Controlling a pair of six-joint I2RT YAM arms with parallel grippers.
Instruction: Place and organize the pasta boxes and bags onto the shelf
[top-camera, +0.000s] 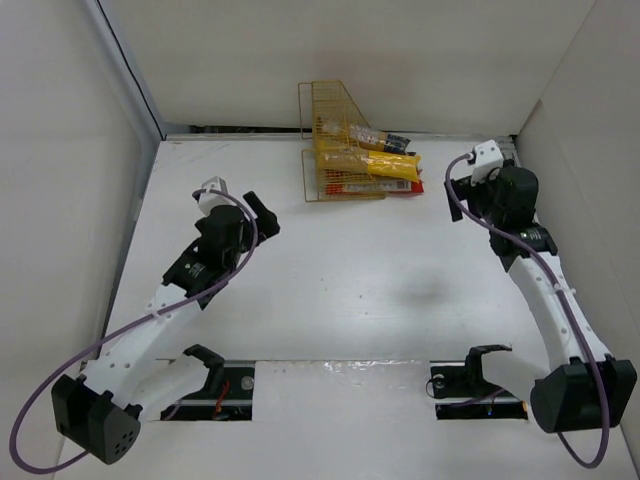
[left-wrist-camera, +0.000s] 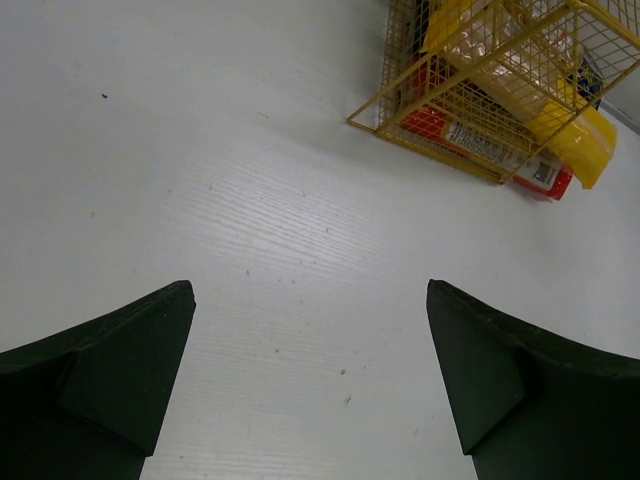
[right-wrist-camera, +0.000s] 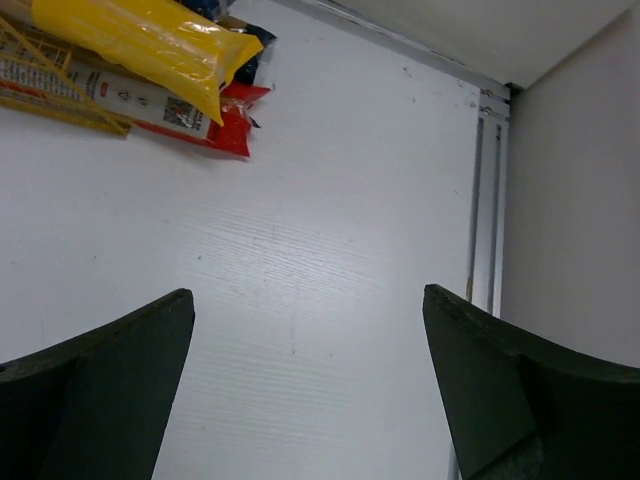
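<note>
The yellow wire shelf (top-camera: 325, 100) stands at the back of the table with the pasta packs on its two tiers. The plain yellow bag (top-camera: 390, 166) and the red-and-white box (top-camera: 352, 187) lie on the low tier and stick out to the right. A pack with a dark blue end (top-camera: 398, 143) lies above them. My left gripper (top-camera: 262, 215) is open and empty, left of the shelf. My right gripper (top-camera: 465, 170) is open and empty, right of the packs. The left wrist view shows the shelf (left-wrist-camera: 470, 120), the box (left-wrist-camera: 490, 150) and the yellow bag (left-wrist-camera: 585, 145).
White walls enclose the table on the left, back and right. A metal track (right-wrist-camera: 480, 200) runs along the right wall. The right wrist view shows the yellow bag (right-wrist-camera: 140, 35) over the red-and-white box (right-wrist-camera: 150, 105) at the upper left.
</note>
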